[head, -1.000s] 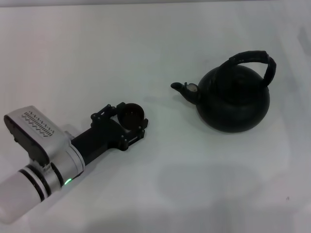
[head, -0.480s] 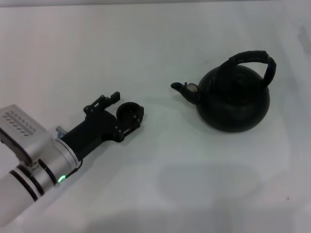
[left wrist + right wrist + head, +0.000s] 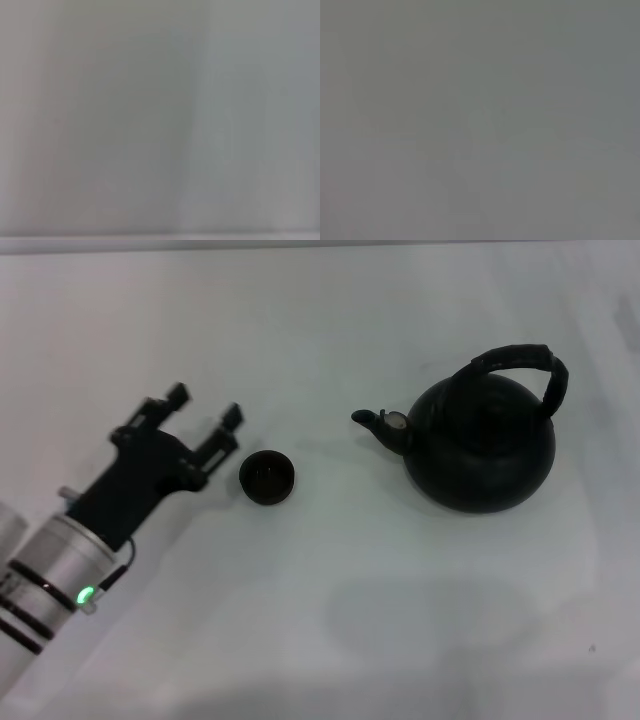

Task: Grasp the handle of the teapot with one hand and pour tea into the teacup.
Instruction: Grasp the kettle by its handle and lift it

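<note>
In the head view the left pincer sits mid-left with its black fingers spread apart, empty, just beside the tiny round dark teacup on the white worktop. The large round matte black teapot stands right of centre, spout facing the cup, untouched; the right arm is not seen. The grip should likely close on the top of the thick black arched handle so the pot tips steadily

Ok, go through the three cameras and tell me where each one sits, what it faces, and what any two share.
Head view: high on the robot, looking forward and down at the white table; shows the teapot, its handle, the teacup and the left gripper, open beside the cup.
Left wrist view: on the left arm; only a pale grey blur, no body part.
Right wrist view: on the right arm; plain grey, nothing recognisable.
Shared: nothing can be matched between views.
</note>
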Controlling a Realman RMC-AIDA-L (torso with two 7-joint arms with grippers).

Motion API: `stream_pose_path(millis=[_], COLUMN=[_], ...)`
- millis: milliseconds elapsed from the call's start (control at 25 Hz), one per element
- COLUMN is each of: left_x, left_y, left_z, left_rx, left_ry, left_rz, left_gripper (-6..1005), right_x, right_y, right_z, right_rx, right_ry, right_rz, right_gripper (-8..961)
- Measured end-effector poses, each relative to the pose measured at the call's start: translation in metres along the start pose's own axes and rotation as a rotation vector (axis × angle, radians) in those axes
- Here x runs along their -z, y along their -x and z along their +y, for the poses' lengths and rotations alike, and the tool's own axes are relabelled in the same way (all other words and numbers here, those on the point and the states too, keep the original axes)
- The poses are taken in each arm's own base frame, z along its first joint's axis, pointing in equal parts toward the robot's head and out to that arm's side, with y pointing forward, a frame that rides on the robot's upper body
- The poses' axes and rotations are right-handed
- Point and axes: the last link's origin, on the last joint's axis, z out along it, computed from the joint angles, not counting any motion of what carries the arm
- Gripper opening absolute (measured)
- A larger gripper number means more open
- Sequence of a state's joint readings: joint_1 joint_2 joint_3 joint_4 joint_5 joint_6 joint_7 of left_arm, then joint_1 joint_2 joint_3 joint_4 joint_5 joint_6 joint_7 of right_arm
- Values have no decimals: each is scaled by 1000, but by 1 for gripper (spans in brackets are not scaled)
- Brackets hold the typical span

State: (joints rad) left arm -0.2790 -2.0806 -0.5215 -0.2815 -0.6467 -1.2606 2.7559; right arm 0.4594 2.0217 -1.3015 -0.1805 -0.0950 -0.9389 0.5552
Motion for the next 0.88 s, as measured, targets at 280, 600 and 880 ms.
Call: stream_pose_path(millis=[280, 600, 880], left_x=[26, 65, 81], left_y=[-6, -9, -10], left_z=[-38, -89, -107], left_rx=[62, 100, 132], left_ry=[-260, -587, -727], left_rz=[86, 138, 161], left_gripper=[745, 741, 737], right_x=[12, 52, 76], right_y=[-6, 15, 44], right_z=[-3, -16, -15], right_rx=[-76, -66, -40], right_ry=[34, 166, 318], right_rz=[30, 23, 271], right_gripper=[836, 836, 836])
